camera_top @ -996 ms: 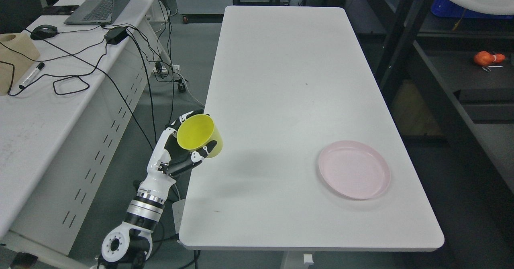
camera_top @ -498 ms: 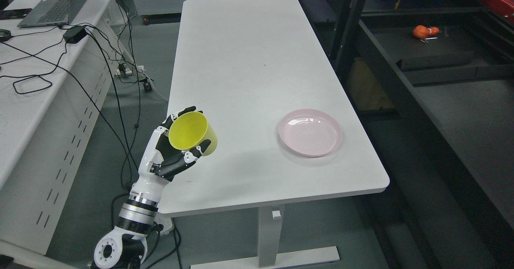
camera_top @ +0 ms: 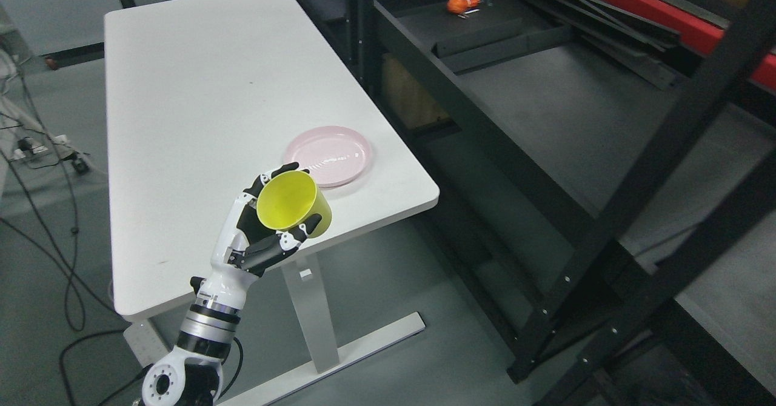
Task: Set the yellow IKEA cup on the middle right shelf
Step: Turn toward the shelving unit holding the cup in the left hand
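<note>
Left robot hand (camera_top: 260, 230) grips one yellow cup (camera_top: 293, 205); one pink plate (camera_top: 328, 155), seemingly empty.

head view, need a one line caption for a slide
Left hand holds a tilted yellow cup above a white table, with a pink plate and dark shelf nearby.

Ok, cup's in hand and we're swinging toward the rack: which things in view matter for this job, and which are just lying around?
Part of the job:
- yellow cup, tilted, mouth toward the camera
- left hand, fingers wrapped round the cup
- black shelf rack on the right

Just lying about:
- pink plate, near the table's corner
- white table
- orange object at the shelf's far end
- floor cables
</note>
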Robot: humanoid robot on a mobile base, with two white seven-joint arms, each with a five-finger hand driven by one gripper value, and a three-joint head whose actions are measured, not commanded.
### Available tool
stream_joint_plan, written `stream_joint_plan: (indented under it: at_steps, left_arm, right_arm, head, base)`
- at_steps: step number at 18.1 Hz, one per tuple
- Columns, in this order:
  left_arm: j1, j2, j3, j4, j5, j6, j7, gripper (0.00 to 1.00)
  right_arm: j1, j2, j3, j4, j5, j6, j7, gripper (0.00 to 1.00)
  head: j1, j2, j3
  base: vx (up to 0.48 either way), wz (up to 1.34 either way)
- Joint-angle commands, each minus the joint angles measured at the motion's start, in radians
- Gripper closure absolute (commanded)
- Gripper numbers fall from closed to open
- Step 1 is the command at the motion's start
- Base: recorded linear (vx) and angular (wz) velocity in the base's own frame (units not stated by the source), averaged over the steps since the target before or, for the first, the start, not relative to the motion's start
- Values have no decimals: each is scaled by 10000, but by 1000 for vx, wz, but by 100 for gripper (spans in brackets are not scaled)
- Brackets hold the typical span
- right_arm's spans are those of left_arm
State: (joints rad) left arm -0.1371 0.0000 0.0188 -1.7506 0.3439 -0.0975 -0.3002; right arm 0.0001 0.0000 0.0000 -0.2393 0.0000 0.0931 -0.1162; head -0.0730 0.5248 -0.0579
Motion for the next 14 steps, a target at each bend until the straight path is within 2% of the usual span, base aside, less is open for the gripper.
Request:
stream_joint_plan:
  at_steps: [1, 7, 14]
  left_arm:
    - [37, 175, -65, -181, -2, 24, -5, 100]
    - [37, 175, -95, -227, 13, 24, -5, 100]
    - [144, 175, -785, -242, 13, -222, -5, 100]
  right_arm:
    - [137, -175, 169, 0, -245, 5, -4, 0]
    - [137, -175, 169, 0, -245, 5, -4, 1]
    - [137, -175, 169, 0, -245, 5, -4, 1]
  head:
    - [0, 0, 0]
    - [0, 0, 0]
    - [0, 0, 0]
  base:
    - [-247, -685]
    - [-246, -757]
    - [-235, -824]
